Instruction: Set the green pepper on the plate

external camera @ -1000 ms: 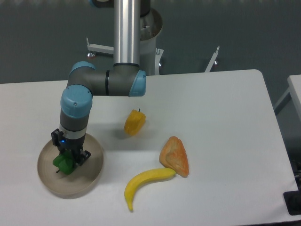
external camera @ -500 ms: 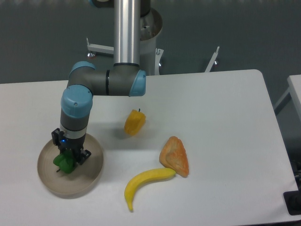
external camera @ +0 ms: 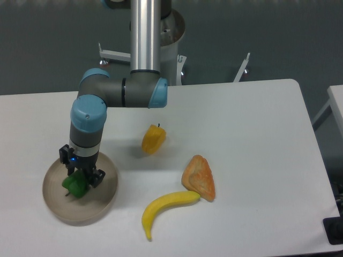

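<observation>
From my remote station: the gripper [external camera: 81, 178] stands over the plate [external camera: 105, 202], at about eight o'clock on the table [external camera: 241, 139], its jaws narrow and apparently gripping the top of the green pepper [external camera: 74, 187]. The pepper is inside the plate's rim, left of centre; whether it rests on the plate floor or hangs just above it I cannot tell.

I judge the pepper light, hollow and stiff, with a glossy skin that could slip under a weak pinch. Its lumpy shoulders near the stem look like the best hold, but the fingers sit at the other end. It should not bruise or break, though a blocky toy like this may rock once let go.

The raised rim should stop any roll. The plate sits near the table's front-left corner, so I would clear straight up, not sideways. The yellow-orange pepper [external camera: 153, 139] at about two o'clock from the plate, the banana [external camera: 165, 207] and the pastry-like wedge [external camera: 200, 178] at three o'clock all lie well apart from the plate.
</observation>
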